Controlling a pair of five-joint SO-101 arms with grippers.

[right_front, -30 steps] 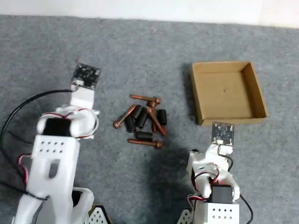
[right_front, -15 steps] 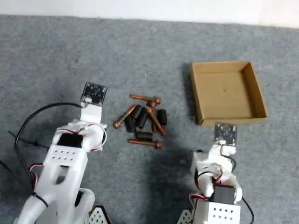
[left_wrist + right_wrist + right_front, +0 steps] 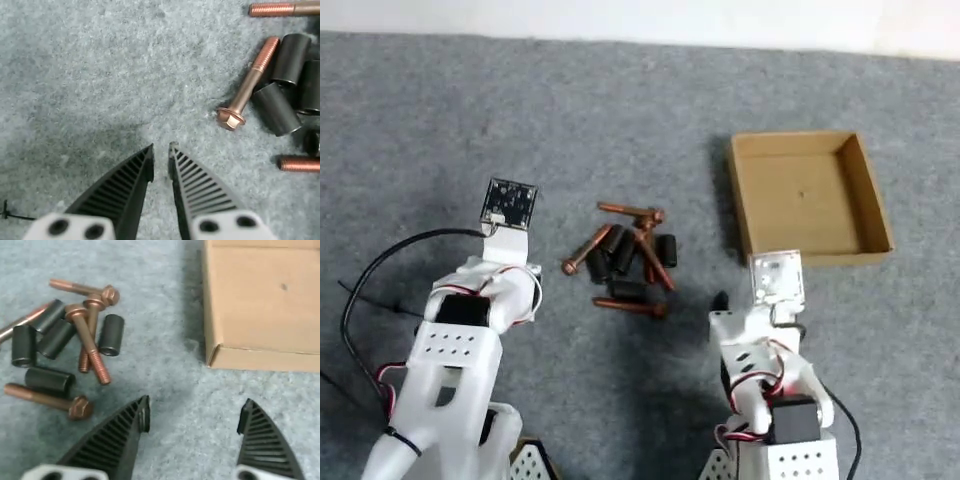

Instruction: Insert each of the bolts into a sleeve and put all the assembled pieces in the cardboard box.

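Observation:
Several copper bolts (image 3: 631,306) and black sleeves (image 3: 666,248) lie loose in a pile on the grey carpet between the two arms. None of the bolts sits in a sleeve. The cardboard box (image 3: 865,190) stands empty at the right rear. My left gripper (image 3: 160,150) hangs slightly open and empty just above the carpet, a short way from the head of the nearest bolt (image 3: 248,85) and a sleeve (image 3: 274,108). My right gripper (image 3: 194,414) is open and empty over bare carpet, between the pile's closest bolt (image 3: 47,399) and the box corner (image 3: 212,356).
Grey carpet (image 3: 620,110) covers the table, with free room behind and to the left of the pile. The left arm (image 3: 460,330) and right arm (image 3: 765,360) stand at the front edge. A black cable (image 3: 380,265) loops beside the left arm.
The left arm has come down toward the carpet and sits nearer the pile's left side. The right arm has swung left toward the pile, and one finger now shows beside it.

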